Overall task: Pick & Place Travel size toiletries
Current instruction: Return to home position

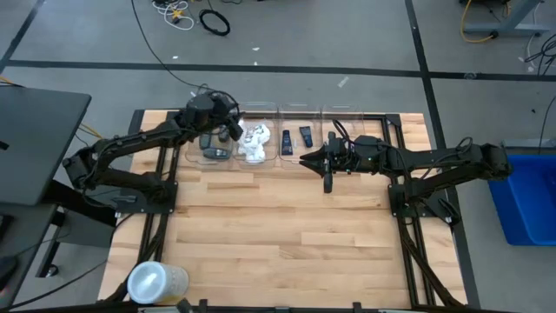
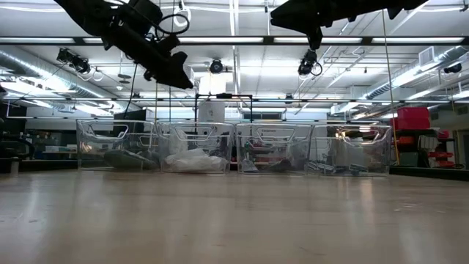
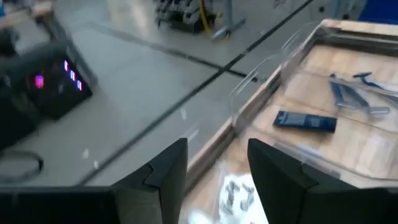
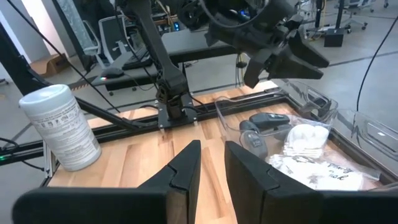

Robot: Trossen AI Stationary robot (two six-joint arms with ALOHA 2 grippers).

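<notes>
Four clear bins [image 1: 300, 108] stand in a row along the table's far edge. From left to right they hold dark grey oval cases [image 1: 215, 149], white crinkly packets [image 1: 254, 143] and small black tubes [image 1: 287, 139]. The left wrist view shows thin blue razors [image 3: 351, 96] lying beyond a black tube [image 3: 305, 121]. My left gripper [image 1: 233, 130] hangs open and empty, well above the two left bins [image 2: 179, 79]. My right gripper [image 1: 304, 159] is raised just near of the bins, pointing toward the table's left. Its fingers [image 4: 212, 162] stand a narrow gap apart with nothing between them.
A translucent round canister with a white lid [image 1: 156, 283] stands at the table's near left corner and also shows in the right wrist view [image 4: 59, 127]. Bare wood [image 1: 278, 235] stretches between the bins and the near edge. A blue crate [image 1: 530, 196] sits off the right side.
</notes>
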